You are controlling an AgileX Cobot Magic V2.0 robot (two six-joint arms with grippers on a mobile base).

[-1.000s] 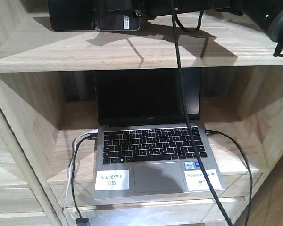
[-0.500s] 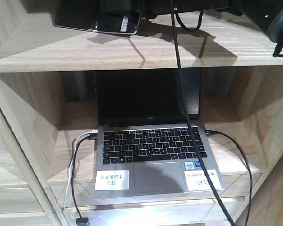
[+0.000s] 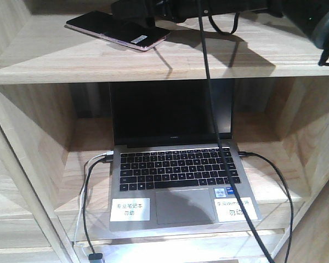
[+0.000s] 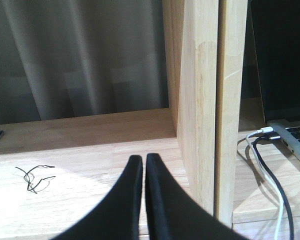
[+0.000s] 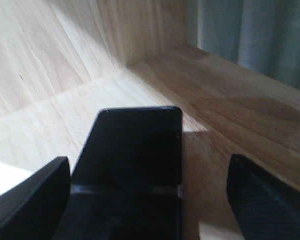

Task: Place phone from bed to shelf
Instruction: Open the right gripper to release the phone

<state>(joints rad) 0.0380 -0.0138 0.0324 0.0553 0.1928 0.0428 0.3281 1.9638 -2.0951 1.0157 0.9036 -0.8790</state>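
right gripper (image 5: 150,200) jaws apart, phone (image 3: 118,30) released on shelf (image 3: 153,63).
left gripper (image 4: 142,165) jaws together, idle in a lower compartment. placing step looks done; next move: back right arm out without nudging phone.

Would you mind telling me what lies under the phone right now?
The phone rests on the shelf's top plank. Whether it lies fully flat cannot be told; the open right end effector straddles its near end.

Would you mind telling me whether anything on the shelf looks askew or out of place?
The phone lies flat but skewed on the shelf's top board. The laptop below sits square; a black cable hangs across its screen.
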